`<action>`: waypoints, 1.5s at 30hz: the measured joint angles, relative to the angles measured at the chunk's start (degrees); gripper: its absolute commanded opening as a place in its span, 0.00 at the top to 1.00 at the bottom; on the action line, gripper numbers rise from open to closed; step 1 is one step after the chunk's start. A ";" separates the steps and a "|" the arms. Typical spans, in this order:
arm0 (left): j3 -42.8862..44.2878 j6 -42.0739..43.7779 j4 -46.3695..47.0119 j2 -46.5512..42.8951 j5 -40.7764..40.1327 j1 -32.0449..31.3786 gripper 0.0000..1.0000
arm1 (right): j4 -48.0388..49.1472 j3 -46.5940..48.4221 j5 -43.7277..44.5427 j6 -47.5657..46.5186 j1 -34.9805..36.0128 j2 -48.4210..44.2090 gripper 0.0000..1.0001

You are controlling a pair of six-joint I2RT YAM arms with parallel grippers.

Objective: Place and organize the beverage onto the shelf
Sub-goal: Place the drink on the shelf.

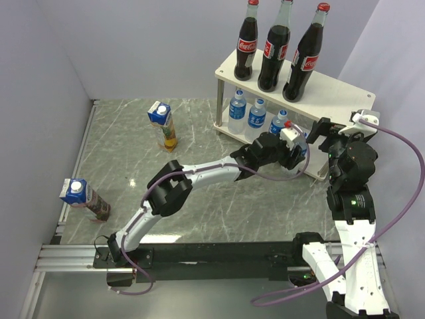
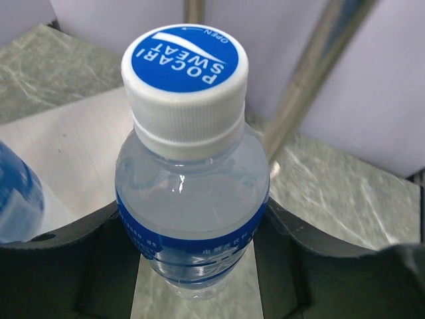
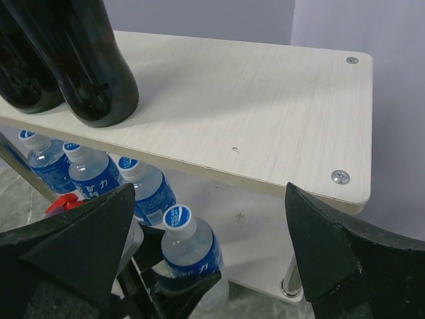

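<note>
The shelf stands at the back right with three cola bottles on its top board. Three water bottles stand on the lower board. My left gripper is shut on a fourth water bottle, upright at the lower board's front edge, with marble showing beneath it. My right gripper hangs wide open just in front of the shelf, nothing between its fingers. Two juice cartons stand on the table at the left.
A silver shelf leg rises just behind the held bottle, another at the shelf's right corner. The right wall is close beside the shelf. My left arm stretches across the table's middle. A purple cable loops by the right arm.
</note>
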 measured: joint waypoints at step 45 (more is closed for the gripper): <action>20.74 3.19 -1.01 14.21 -4.04 2.27 0.32 | 0.39 0.00 -0.46 0.87 0.00 -0.17 0.01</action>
